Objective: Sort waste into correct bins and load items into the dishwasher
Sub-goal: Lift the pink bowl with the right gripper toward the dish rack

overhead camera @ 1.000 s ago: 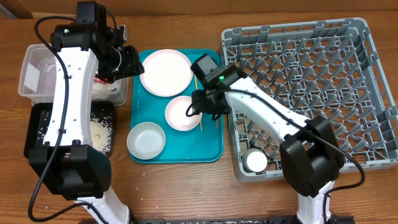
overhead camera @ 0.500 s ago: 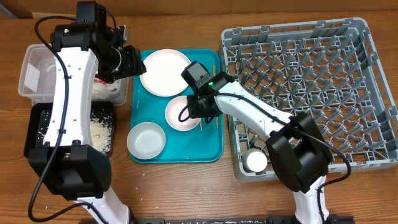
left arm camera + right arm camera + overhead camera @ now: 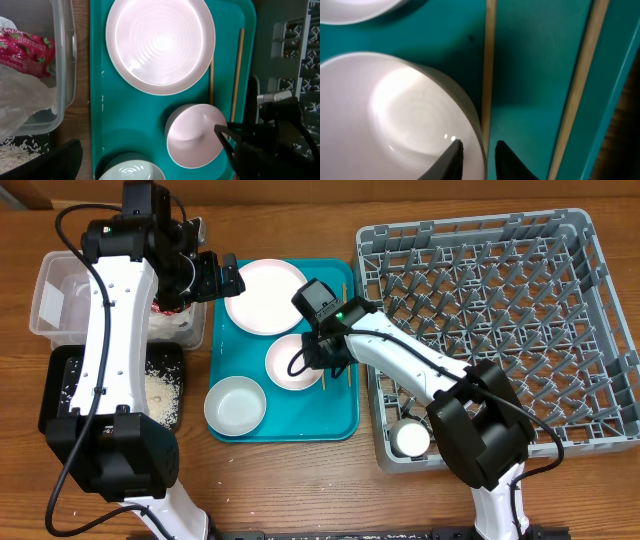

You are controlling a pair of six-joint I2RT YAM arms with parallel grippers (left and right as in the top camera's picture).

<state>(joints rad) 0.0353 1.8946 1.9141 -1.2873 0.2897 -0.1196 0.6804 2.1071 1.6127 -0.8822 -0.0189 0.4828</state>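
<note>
My right gripper (image 3: 475, 150) has one fingertip inside the small pink dish (image 3: 288, 366) and one outside, closing on its right rim. Two wooden chopsticks (image 3: 488, 65) lie just right of the dish on the teal tray (image 3: 300, 423). The pale pink plate (image 3: 266, 296) and the grey-green bowl (image 3: 235, 405) also sit on that tray. My left gripper (image 3: 216, 277) hangs open and empty between the clear tub (image 3: 48, 292) and the plate. The napkin (image 3: 20, 100) with the red wrapper (image 3: 25, 47) lies in the tub. A white cup (image 3: 410, 440) stands in the grey rack (image 3: 600, 310).
The black tray (image 3: 68, 370) in front of the tub holds loose rice (image 3: 160, 390). The rack fills the right half of the table, with upright pegs across its floor. Bare wood shows along the front edge.
The right gripper moved slightly left and down at the small pink dish and is closing on its rim. The left gripper's jaws spread wide beside the tub.
</note>
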